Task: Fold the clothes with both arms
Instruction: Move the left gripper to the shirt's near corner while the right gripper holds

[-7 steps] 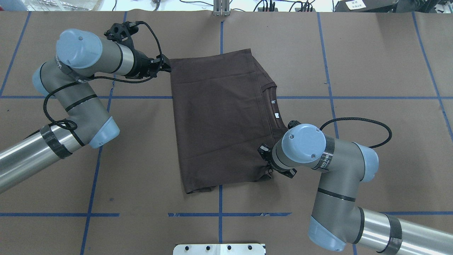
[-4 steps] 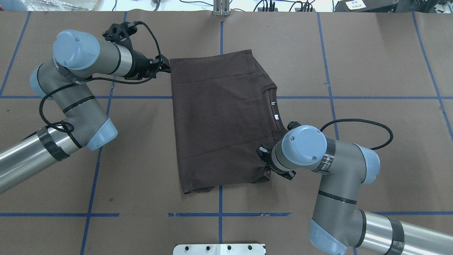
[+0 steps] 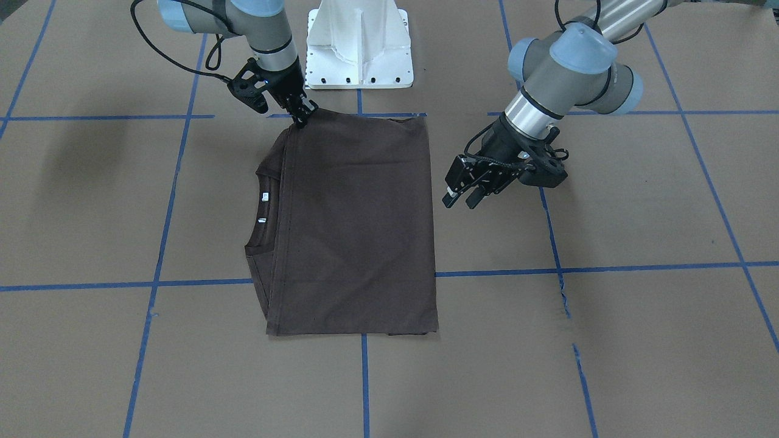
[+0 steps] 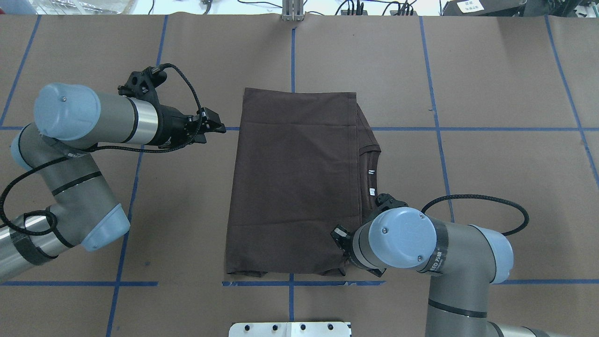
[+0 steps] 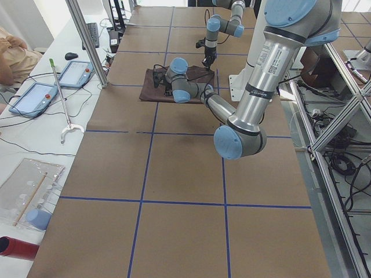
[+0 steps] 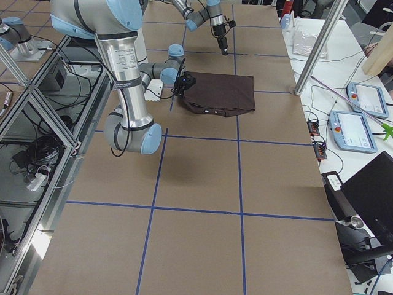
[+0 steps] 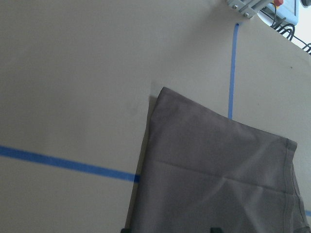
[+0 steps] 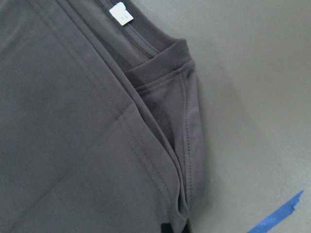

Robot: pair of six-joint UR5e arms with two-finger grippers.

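Brown T-shirt (image 4: 290,187) is laid folded at the centre of the table (image 4: 491,70), collar toward the right edge.
Right gripper (image 3: 302,117) jaws are clamped on the T-shirt's corner nearest the robot-side edge. Left gripper (image 3: 460,201) jaws are spread wide with nothing gripped, just beside the T-shirt's left edge and clear of it.

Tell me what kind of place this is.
Probably a robotics lab, not a home: the left arm and right arm reach toward a T-shirt on a table gridded with blue tape, with touchscreen pendants and an aluminium pole alongside.
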